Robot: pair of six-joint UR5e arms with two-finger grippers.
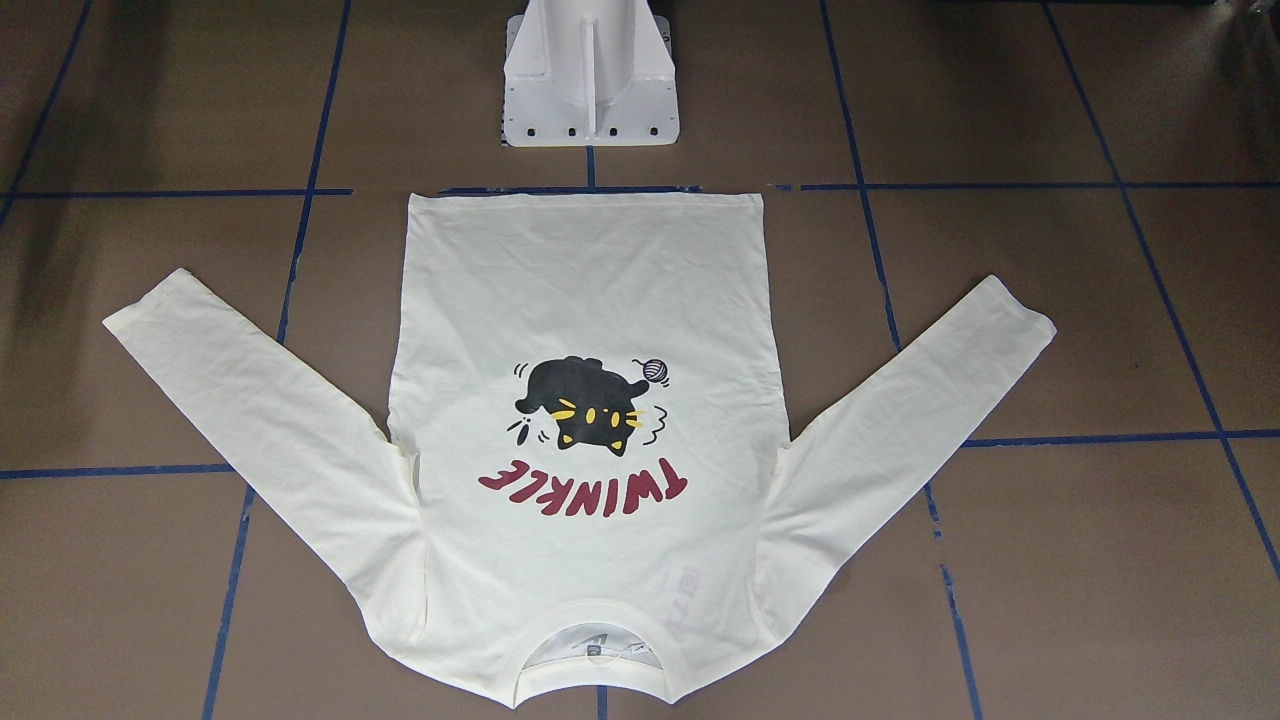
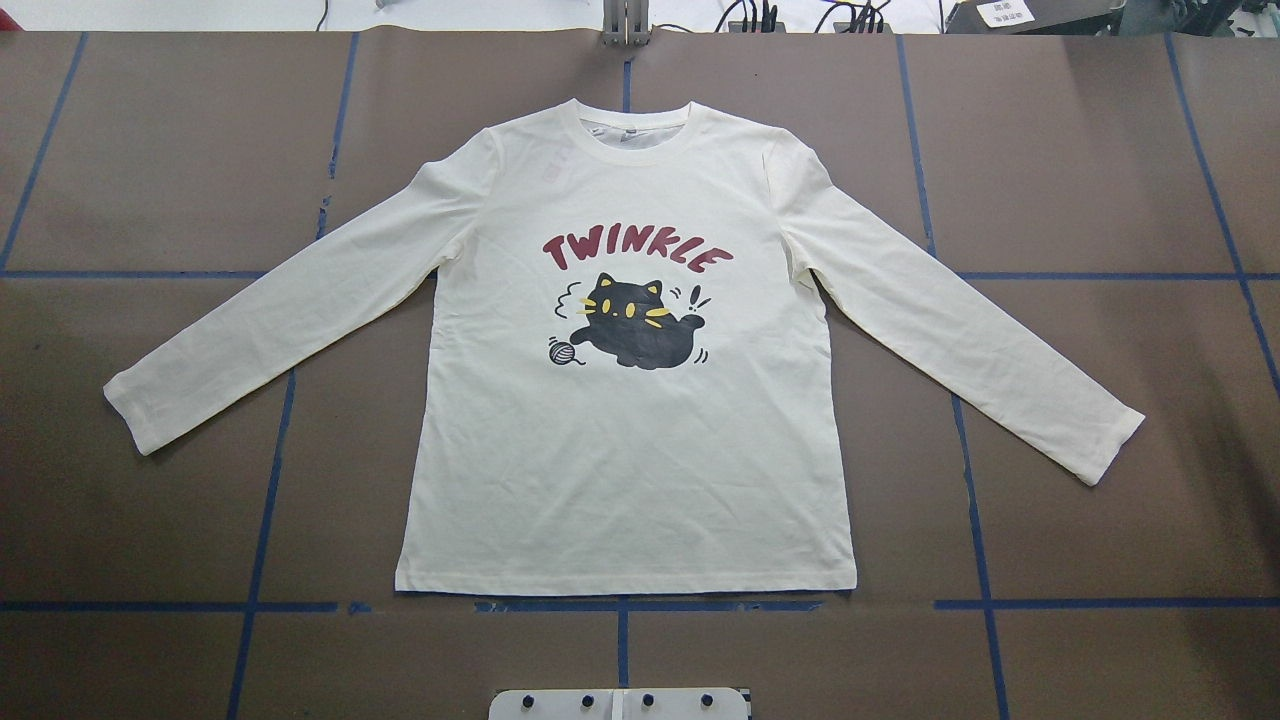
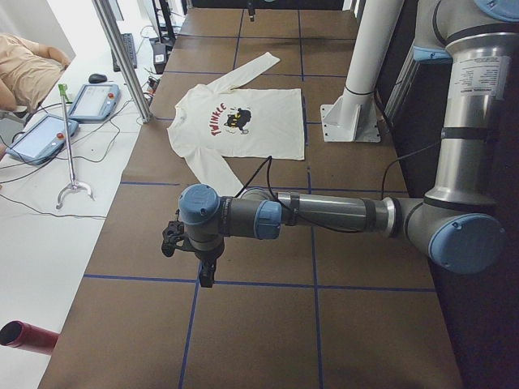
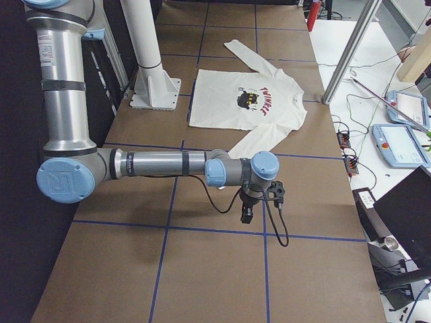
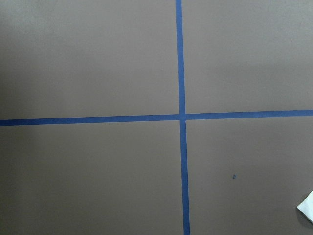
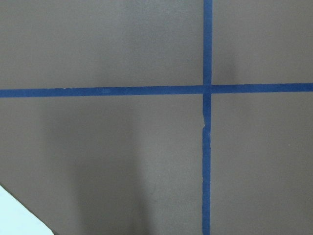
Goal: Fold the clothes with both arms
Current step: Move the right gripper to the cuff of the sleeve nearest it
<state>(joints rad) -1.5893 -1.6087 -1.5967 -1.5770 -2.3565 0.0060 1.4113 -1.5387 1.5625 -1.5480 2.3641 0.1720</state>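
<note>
We judge nothing folded yet: the cream-white long-sleeve cat-print T-shirt point(image 2: 620, 480) lies flat, sleeves overhead toward four and eight o'clock. We cannot tell whether the left gripper point(image 3: 206, 274) is parted or closed; the right gripper point(image 4: 246, 214) is parted.

T-shirt point(image 2: 620, 480) lies flat at the centre of the bench point(image 2: 1100, 150), sleeves spread toward both end edges. White pedestal point(image 1: 590, 90) stands at the robot-side edge. Left arm point(image 3: 324, 212) and right arm point(image 4: 161, 163) overhang the bare ends.

Dark red "TWINKLE" across the chest of the cream T-shirt point(image 2: 625, 450) (upside down in the front-facing view).
</note>
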